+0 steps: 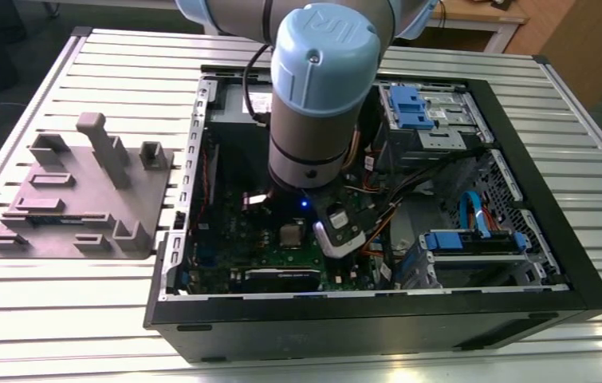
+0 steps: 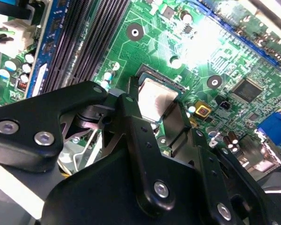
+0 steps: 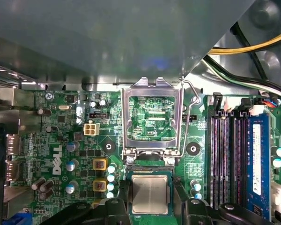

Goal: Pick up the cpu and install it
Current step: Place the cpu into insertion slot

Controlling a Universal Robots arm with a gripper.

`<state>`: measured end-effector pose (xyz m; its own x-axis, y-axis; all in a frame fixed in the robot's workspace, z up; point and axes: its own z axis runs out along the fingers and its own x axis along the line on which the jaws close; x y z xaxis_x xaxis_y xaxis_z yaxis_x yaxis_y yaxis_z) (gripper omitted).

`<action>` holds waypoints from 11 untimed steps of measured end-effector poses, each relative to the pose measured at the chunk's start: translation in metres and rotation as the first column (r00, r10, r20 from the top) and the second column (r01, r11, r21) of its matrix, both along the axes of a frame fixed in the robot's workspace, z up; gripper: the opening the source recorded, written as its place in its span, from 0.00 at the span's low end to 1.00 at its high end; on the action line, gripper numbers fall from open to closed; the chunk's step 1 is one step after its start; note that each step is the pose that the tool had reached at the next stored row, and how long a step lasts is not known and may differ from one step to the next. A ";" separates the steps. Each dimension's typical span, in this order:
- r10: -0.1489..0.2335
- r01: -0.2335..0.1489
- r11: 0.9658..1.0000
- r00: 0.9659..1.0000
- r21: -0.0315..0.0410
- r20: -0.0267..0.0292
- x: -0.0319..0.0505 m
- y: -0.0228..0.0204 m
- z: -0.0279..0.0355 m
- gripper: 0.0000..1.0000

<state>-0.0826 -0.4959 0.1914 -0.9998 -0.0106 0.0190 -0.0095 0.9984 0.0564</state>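
Note:
The cpu (image 3: 150, 193), a small silver-grey square chip with a pale rim, lies in the dark socket on the green motherboard (image 3: 61, 154). In the second wrist view the cpu (image 2: 157, 99) shows between two black fingers (image 2: 131, 112). My gripper (image 2: 154, 96) straddles the chip with its fingers against two opposite sides. The first wrist view shows my gripper (image 3: 150, 199) at the socket, just below the raised metal load plate (image 3: 152, 117). In the exterior view the cpu (image 1: 292, 234) sits under the arm's wrist (image 1: 306, 159), inside the open computer case (image 1: 386, 307).
Black memory slots (image 3: 227, 159) and a blue-labelled strip (image 3: 257, 154) run beside the socket. Yellow and black cables (image 3: 253, 47) hang near the case wall. Blue drive latches (image 1: 412, 108) sit at the back. A grey fixture plate (image 1: 77, 199) lies outside the case, on the exterior view's left.

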 end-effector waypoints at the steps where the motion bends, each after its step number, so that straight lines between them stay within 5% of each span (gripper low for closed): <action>1: 0.000 0.000 1.000 1.000 0.000 -0.001 0.0000 0.0000 -0.0003 0.45; 11: -0.016 0.016 1.000 1.000 -0.001 -0.002 0.0001 -0.0011 -0.0033 0.45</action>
